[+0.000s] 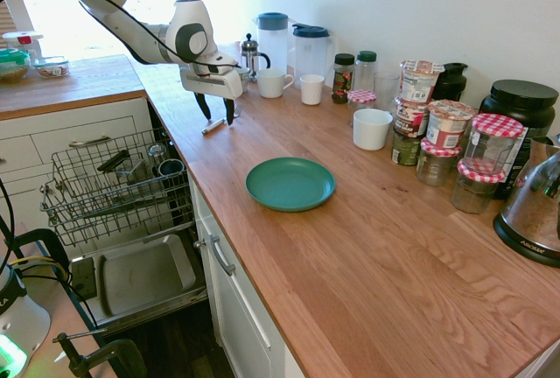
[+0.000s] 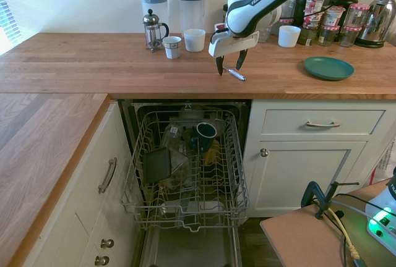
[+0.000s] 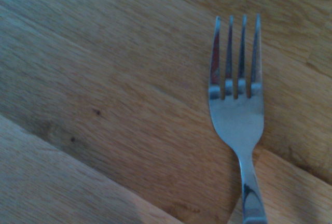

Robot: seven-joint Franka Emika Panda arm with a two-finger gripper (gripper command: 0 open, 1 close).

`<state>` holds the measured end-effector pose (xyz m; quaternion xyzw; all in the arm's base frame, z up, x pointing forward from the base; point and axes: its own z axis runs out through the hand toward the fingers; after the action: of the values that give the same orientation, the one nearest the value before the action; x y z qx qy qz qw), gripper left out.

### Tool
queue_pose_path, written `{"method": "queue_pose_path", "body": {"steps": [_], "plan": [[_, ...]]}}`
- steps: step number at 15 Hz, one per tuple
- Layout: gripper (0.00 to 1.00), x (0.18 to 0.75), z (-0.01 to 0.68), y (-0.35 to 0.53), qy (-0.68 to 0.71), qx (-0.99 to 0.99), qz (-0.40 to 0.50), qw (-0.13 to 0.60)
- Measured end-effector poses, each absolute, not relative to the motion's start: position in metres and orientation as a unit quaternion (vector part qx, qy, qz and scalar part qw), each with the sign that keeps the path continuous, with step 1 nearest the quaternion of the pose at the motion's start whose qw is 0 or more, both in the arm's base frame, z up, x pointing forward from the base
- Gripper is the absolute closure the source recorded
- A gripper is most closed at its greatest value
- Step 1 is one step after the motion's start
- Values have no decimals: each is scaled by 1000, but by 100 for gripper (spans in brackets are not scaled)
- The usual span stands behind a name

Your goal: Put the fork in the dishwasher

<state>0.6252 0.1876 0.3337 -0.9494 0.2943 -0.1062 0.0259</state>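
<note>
Just above fork (image 1: 213, 126), gripper (image 1: 218, 108) wide.

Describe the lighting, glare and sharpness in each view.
First exterior view: window glare washes out the top left, behind the gripper. Second exterior view: even light, wide-angle bending of the counter. Wrist view: fork fairly sharp, tinted bluish.

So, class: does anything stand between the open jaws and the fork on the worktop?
Nothing visible does. The gripper hangs with its jaws open just above the fork, which lies bare on the wooden worktop, with no other object between them.
</note>
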Motion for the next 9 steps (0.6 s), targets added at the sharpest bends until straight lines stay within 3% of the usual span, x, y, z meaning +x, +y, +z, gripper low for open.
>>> {"method": "queue_pose_path", "body": {"steps": [9], "plan": [[100, 629, 334, 194, 298, -949, -104, 24]]}}
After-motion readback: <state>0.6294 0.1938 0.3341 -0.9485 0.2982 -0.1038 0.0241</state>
